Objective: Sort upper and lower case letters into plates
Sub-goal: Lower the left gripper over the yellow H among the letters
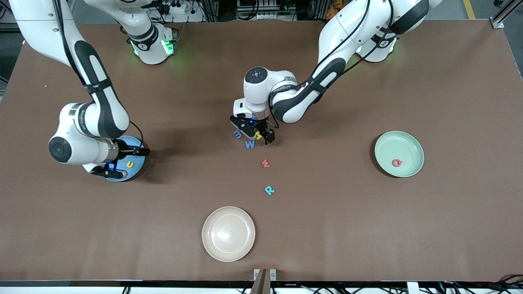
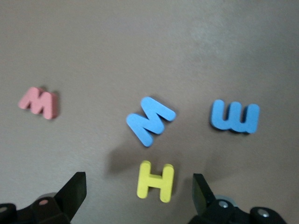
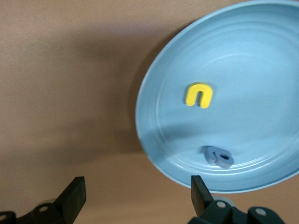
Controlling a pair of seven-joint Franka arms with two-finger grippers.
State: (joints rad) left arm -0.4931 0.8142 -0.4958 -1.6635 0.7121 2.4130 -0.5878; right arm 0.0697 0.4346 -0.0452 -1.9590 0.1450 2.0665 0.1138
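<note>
Left gripper [image 1: 263,136] released over yellow H [image 2: 156,181]; right gripper [image 1: 118,162] released over blue plate [image 3: 261,60] rim.

From my station the tabletop [image 1: 367,228] looked like a matt brown sheet, faintly grained and without shine. The letters, the yellow H [image 2: 156,181], the blue M [image 2: 150,120] and the pink letter [image 2: 39,102] among them, read as soft foam with dull, slightly fuzzy faces. The blue plate [image 3: 261,56] looked like smooth plastic with a satin gleam, as did the mint green plate [image 1: 404,143], while the cream plate [image 1: 228,233] was glossier and the arm shells [image 1: 261,87] were shiny white plastic.
</note>
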